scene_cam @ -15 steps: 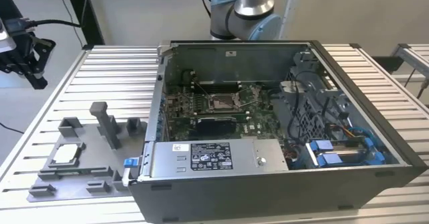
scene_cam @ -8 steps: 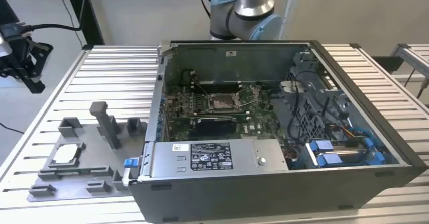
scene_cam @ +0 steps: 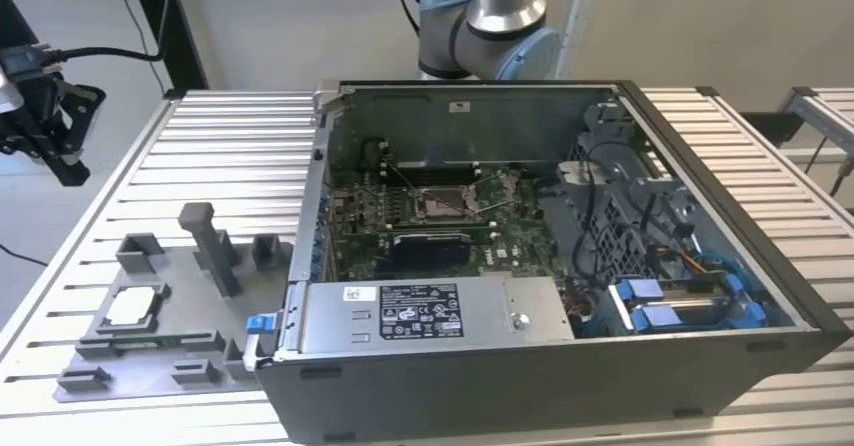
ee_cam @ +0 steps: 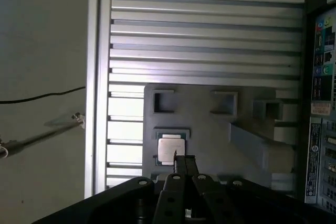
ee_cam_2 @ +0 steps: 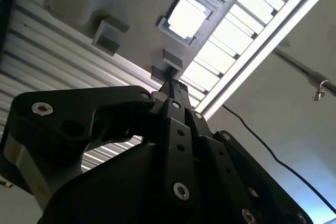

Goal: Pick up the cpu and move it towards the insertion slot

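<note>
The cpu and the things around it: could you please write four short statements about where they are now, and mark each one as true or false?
1. The cpu lies in a recess of the grey tray. True.
2. The gripper holds the cpu. False: the gripper is apart from the cpu, which rests on the tray.
3. The insertion slot is on the grey tray. False: it sits on the green motherboard inside the computer case.
4. The computer case is open, so the motherboard can be seen from above. True.
</note>
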